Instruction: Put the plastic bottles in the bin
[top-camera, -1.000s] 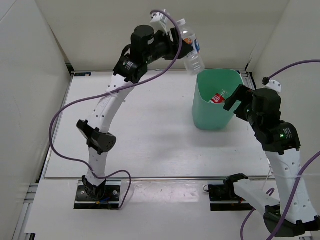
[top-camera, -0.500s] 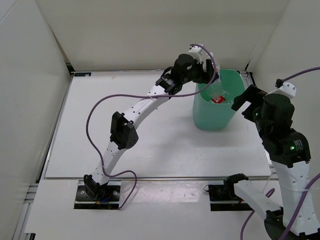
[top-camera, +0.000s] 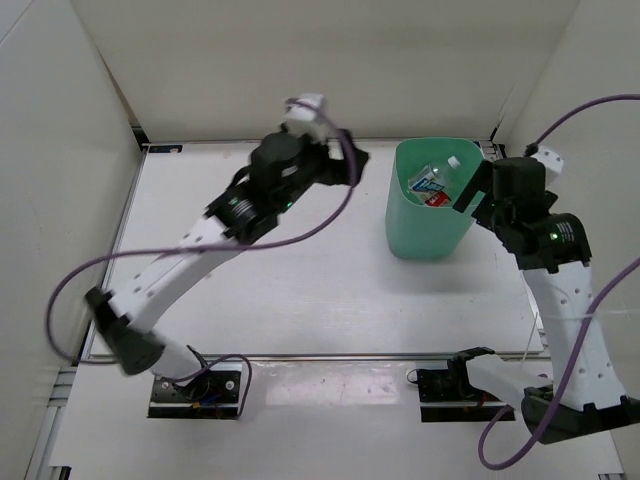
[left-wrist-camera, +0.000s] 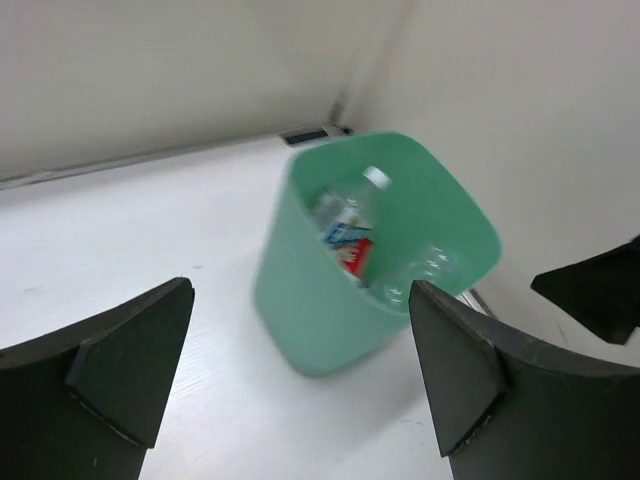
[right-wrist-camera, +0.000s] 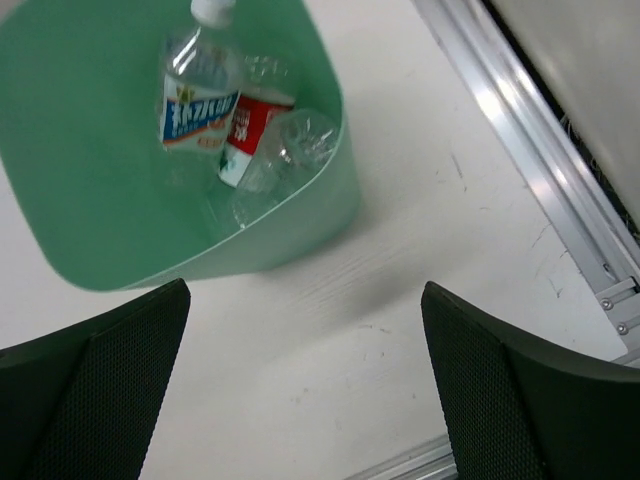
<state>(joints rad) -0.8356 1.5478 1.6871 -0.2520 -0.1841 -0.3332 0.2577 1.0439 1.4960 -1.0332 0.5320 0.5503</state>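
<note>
**Looking into the bin with two empty claws**

The left claw (left-wrist-camera: 298, 290) is wide open and holds nothing. It hangs in the air near the bin (top-camera: 425, 238), on the bin's left side in the top view, and does not touch it. Its camera looks down into the bin from that side.

The right claw (right-wrist-camera: 305, 290) is wide open too, and it is empty. It hovers just beside the bin's right side, up above the rim.

Inside the bin there are three bottles. The blue-white bottle (right-wrist-camera: 197, 100) leans against the bin's wall with its white cap pointing up. The red-labelled bottle (right-wrist-camera: 252, 135) lies beside it, touching it. The clear bottle (right-wrist-camera: 285, 150) lies against the red one. I cannot find a fourth bottle in the bin. It may be hidden under the others.

No bottle shows on the counter (top-camera: 280, 270) around the bin, so the job looks done or almost done.

What could go wrong? The right claw is very close to the bin's rim. If that arm swings toward the bin, it could bump it and tip it over, and the bottles would roll out. The bin looks light, so even a small push might slide it.
</note>
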